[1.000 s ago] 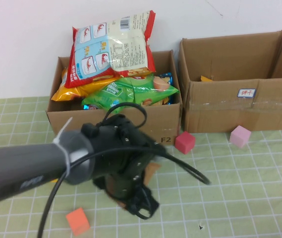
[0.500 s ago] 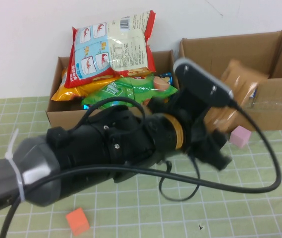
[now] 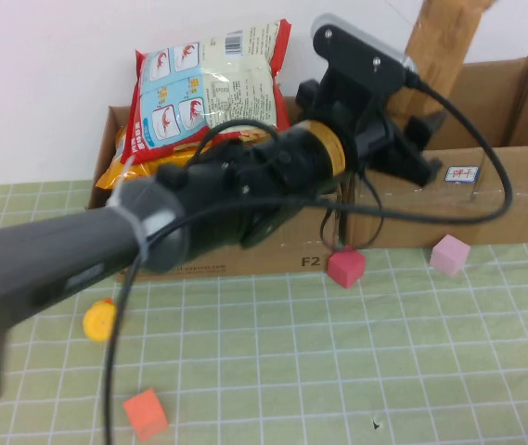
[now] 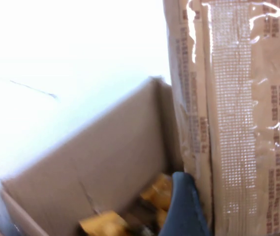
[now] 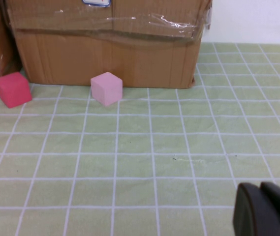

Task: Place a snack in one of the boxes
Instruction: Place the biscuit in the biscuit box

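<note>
- A brown snack packet (image 3: 444, 37) is held upright above the right box (image 3: 449, 199), at about 1 o'clock in the high view; in the left wrist view the packet (image 4: 238, 123) fills one side, with printed text and a shiny seam.
- The left gripper (image 3: 412, 139) is clamped on the packet's lower end, raised over the near wall of the right box, with its arm stretched across the left box (image 3: 217, 250).
- The left box is seen piled with snack bags, a red-and-white bag (image 3: 208, 88) standing on top at 11 o'clock.
- Yellow wrappers (image 4: 130, 211) are seen at the bottom of the right box.
- A red cube (image 3: 345, 266) and a pink cube (image 3: 449, 254) lie on the green checked mat (image 3: 356, 362) just before the boxes; an orange cube (image 3: 145, 413) lies at 7 o'clock, and a yellow round thing (image 3: 99, 320) at 8 o'clock.
- The right gripper (image 5: 265, 209) is seen only in its own wrist view, low over the mat; its fingers are shut.
</note>
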